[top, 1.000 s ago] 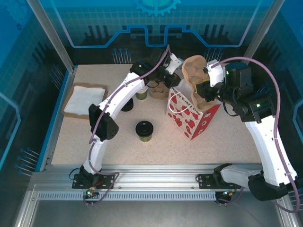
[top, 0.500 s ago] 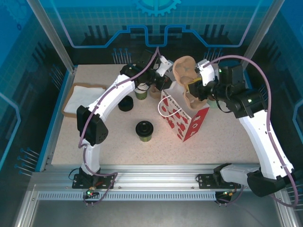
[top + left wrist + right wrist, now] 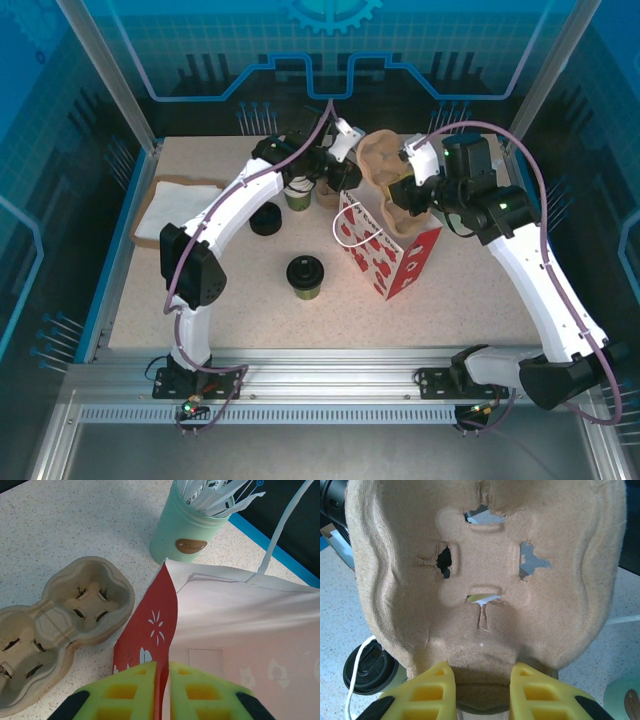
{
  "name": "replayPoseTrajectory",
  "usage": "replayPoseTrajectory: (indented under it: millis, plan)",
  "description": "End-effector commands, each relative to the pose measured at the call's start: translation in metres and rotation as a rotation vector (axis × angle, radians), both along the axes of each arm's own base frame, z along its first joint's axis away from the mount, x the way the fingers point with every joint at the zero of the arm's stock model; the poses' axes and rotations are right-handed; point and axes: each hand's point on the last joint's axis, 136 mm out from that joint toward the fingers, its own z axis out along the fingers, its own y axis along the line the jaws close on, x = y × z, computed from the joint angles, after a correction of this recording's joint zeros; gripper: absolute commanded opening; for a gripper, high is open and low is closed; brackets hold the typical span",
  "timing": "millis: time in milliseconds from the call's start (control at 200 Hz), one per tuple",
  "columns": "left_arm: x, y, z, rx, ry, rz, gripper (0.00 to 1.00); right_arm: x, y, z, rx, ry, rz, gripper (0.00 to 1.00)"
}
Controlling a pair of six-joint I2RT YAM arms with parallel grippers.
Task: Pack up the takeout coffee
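The takeout coffee, a small green cup with a black lid, stands alone on the table in front of the bag. My left gripper is shut on the top edge of the red and white paper bag, holding its mouth open. My right gripper is shut on the narrow middle of a brown pulp cup carrier, held tilted in the air over the bag's mouth. A round black lid shows under the carrier; I cannot tell whether a cup is under it.
A second pulp carrier lies on the table behind the bag. A mint jar of packets stands beside it. A loose black lid, stacked green cups and a napkin tray sit to the left.
The bag and my left gripper have shifted left. My right gripper has carried the pulp carrier left and lower, still over the bag's mouth. The coffee has not moved.
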Motion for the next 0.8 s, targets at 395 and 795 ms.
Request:
replayPoseTrajectory:
  millis: [395, 795]
  plan:
    - [-0.001, 0.012, 0.02, -0.062, -0.002, 0.022, 0.19, 0.0, -0.009, -0.018, 0.0, 0.025, -0.006, 0.22]
    - [0.002, 0.014, 0.018, -0.069, 0.0, 0.04, 0.22, -0.008, -0.013, -0.037, -0.035, 0.123, -0.012, 0.22]
